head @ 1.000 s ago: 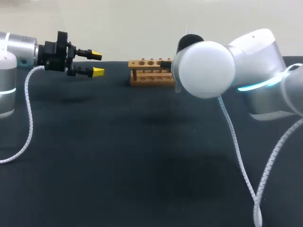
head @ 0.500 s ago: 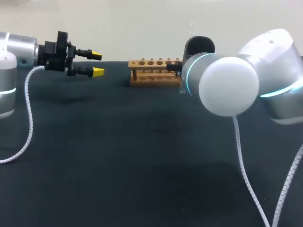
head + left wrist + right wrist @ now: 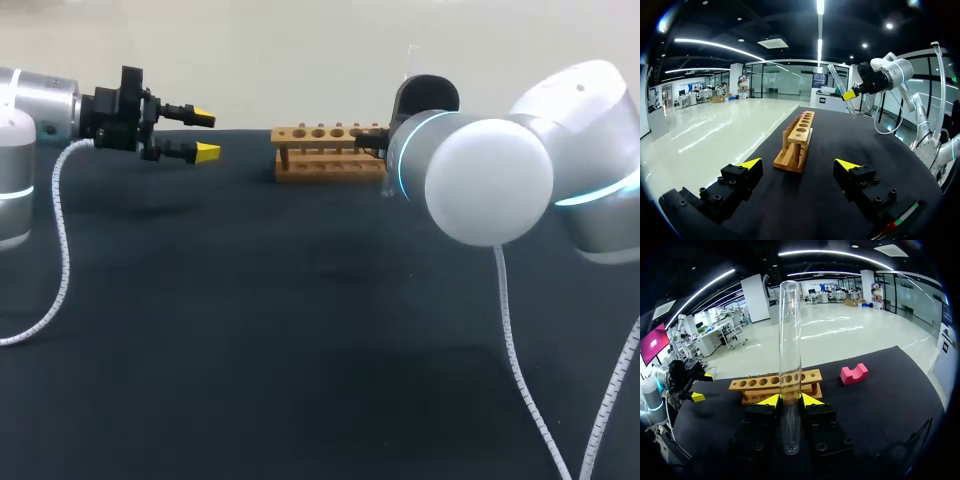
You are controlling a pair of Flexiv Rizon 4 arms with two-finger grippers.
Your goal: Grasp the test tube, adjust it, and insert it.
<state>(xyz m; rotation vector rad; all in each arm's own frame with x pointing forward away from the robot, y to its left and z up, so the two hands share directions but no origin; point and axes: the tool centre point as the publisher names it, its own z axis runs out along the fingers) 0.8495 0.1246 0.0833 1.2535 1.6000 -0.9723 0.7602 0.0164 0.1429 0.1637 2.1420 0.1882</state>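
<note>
While my right arm (image 3: 490,180) hides its claw above the table (image 3: 250,350) in the head view, the right wrist view shows the wooden rack (image 3: 760,382) ahead and the test tube (image 3: 790,340) clamped in the right gripper (image 3: 790,400). The tube leans at a slant, mouth up, rounded end under the gripper. The left gripper (image 3: 205,135) hangs spread, well apart.

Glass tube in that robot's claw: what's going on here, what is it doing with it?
The right gripper is shut on a clear test tube, gripped between its yellow tips, close to one end of the wooden rack. The tube is not in any hole yet, and the rack's holes look empty. The left gripper hangs open above the table, off the rack's other end, holding nothing. A pink block lies on the table beside the rack.
</note>
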